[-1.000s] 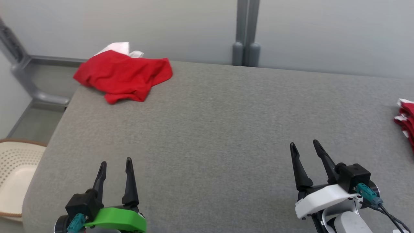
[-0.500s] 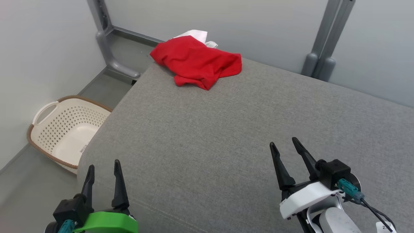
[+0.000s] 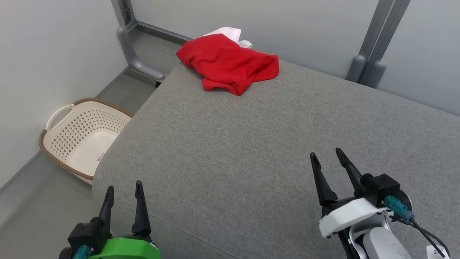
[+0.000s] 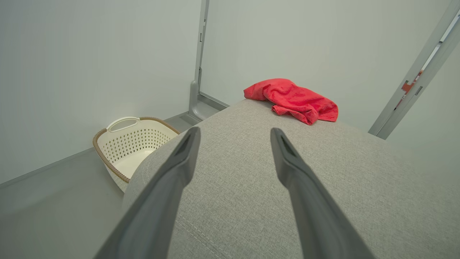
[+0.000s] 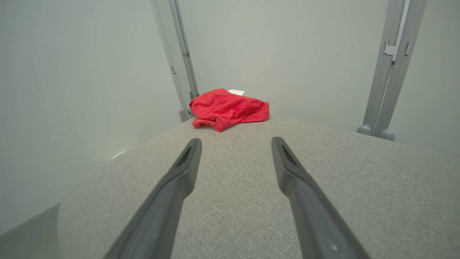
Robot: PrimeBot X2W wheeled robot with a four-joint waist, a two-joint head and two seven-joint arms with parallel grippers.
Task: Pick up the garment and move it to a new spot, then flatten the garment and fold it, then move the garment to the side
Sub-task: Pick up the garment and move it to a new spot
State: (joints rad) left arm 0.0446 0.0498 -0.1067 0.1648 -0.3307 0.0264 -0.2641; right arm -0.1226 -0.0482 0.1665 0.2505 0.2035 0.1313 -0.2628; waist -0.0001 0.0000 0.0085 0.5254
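Two tools are noted, both released and holding nothing. At the left of the head view, a cream perforated laundry basket [image 3: 86, 126] with a brown rim stands on the grey floor, just beside the near left corner of the table [image 3: 251, 144], which is covered in grey fabric. At the lower left, the left tool [image 3: 124, 184] with its green housing sits above that corner, its dark fingers parted and pointing up the frame. The left wrist view confirms the left tool [image 4: 235, 130] spread wide over bare fabric, with the basket [image 4: 140, 138] at its left. At the upper centre, the red garment [image 3: 230, 64] lies crumpled on the far left corner of the table, well apart from both tools, with a white cloth [image 3: 226, 32] showing behind it. At the lower right, the right tool [image 3: 326, 152] with its white housing has its fingers parted. The right wrist view shows the garment [image 5: 230, 109] at upper centre, beyond the open right tool [image 5: 236, 140].
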